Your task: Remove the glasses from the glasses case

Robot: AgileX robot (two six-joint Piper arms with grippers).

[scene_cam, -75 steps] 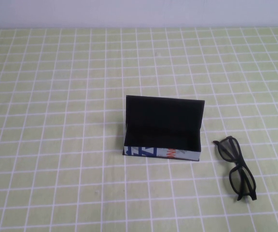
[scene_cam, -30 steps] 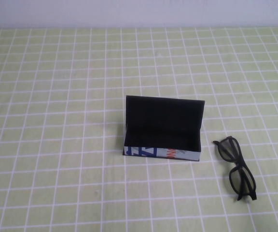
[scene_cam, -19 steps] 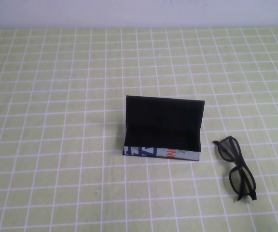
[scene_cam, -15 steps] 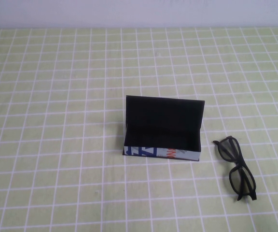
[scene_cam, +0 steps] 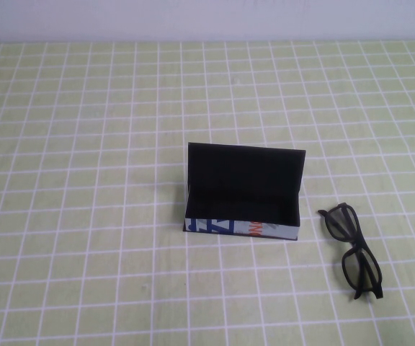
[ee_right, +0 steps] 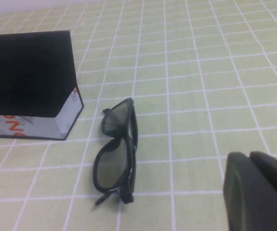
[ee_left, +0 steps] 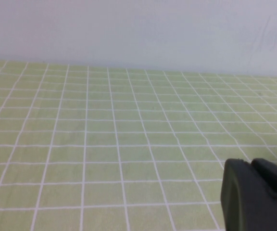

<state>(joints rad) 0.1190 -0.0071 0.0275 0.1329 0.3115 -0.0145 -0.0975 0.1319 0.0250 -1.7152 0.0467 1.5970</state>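
Observation:
The glasses case [scene_cam: 241, 189] stands open in the middle of the table, lid upright, its inside dark and empty, its printed front facing me. The black glasses [scene_cam: 350, 245] lie folded on the table just right of the case, apart from it. Neither arm shows in the high view. In the right wrist view my right gripper [ee_right: 249, 155] is shut and empty, hanging above the cloth near the glasses [ee_right: 113, 171] and the case [ee_right: 28, 77]. In the left wrist view my left gripper [ee_left: 251, 162] is shut and empty over bare cloth.
A green cloth with a white grid [scene_cam: 85, 180] covers the table. A pale wall [scene_cam: 207, 18] runs along the far edge.

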